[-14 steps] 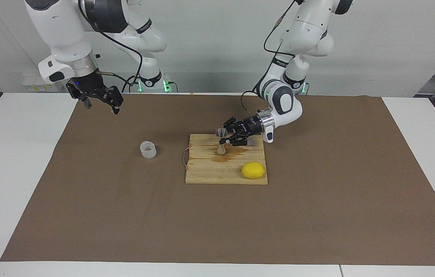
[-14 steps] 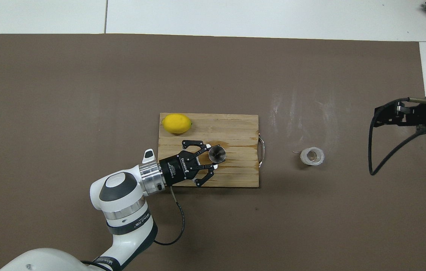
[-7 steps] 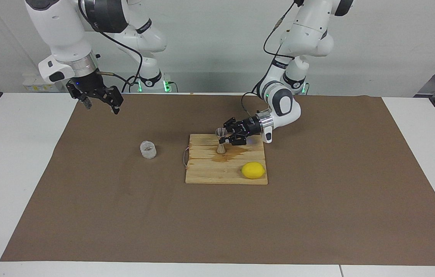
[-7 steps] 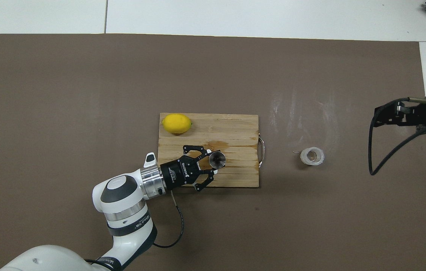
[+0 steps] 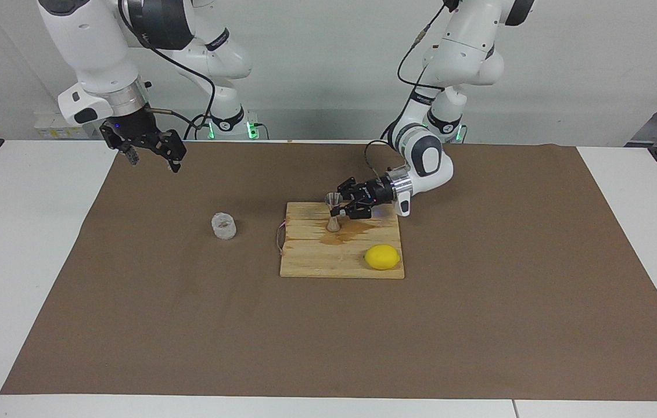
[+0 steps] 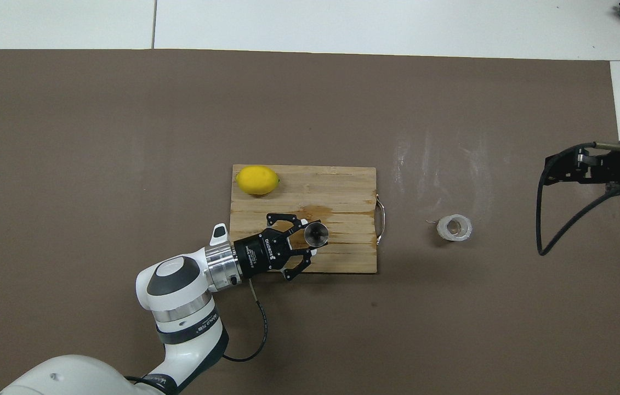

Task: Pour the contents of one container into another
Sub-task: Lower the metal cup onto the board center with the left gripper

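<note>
Right now the left gripper (image 5: 341,207) sits low over the wooden slatted board (image 6: 342,186), fingers narrow round the small silvery hourglass metal jigger (image 5: 334,213), which stands upright on the board w/ a wet stain just beside it. Yellow lemon (image 6: 257,180) lies near, at a board corner. Short clear textured glass cup (image 5: 223,226) stands well apart on the brown mat (image 5: 189,325), bare mat all around it. Right gripper (image 5: 151,155) waits wide open over the mat edge. Writing on the left gripper body reads ROBOTIQ.

White arms (image 5: 101,40), black hands (image 6: 310,241), black cables, green base lights.
</note>
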You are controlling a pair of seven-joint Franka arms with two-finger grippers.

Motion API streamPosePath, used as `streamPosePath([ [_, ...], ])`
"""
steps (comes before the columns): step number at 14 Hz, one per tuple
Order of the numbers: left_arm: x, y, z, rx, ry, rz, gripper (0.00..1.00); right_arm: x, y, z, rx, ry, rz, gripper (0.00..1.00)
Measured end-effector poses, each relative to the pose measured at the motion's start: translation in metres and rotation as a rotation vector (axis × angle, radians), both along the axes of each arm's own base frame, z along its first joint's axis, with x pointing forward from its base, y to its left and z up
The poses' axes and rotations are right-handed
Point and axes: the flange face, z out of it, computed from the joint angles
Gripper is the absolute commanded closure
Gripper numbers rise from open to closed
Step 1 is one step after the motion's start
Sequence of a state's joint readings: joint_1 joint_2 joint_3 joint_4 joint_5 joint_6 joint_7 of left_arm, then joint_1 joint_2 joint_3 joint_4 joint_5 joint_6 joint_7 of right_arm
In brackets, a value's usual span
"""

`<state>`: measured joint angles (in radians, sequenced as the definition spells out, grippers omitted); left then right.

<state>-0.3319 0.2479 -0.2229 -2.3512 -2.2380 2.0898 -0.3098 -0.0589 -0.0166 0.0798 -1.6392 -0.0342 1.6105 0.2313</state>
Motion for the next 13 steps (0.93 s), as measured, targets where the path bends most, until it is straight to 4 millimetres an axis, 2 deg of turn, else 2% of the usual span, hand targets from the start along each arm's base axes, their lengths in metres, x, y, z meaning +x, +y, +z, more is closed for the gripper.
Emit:
streamPosePath([
  [13,0.0088,0.0025,0.0045,0.031,-0.009,0.023,0.00,-0.0003,0.0016,0.0000,0.000,0.001,0.003,0.00],
])
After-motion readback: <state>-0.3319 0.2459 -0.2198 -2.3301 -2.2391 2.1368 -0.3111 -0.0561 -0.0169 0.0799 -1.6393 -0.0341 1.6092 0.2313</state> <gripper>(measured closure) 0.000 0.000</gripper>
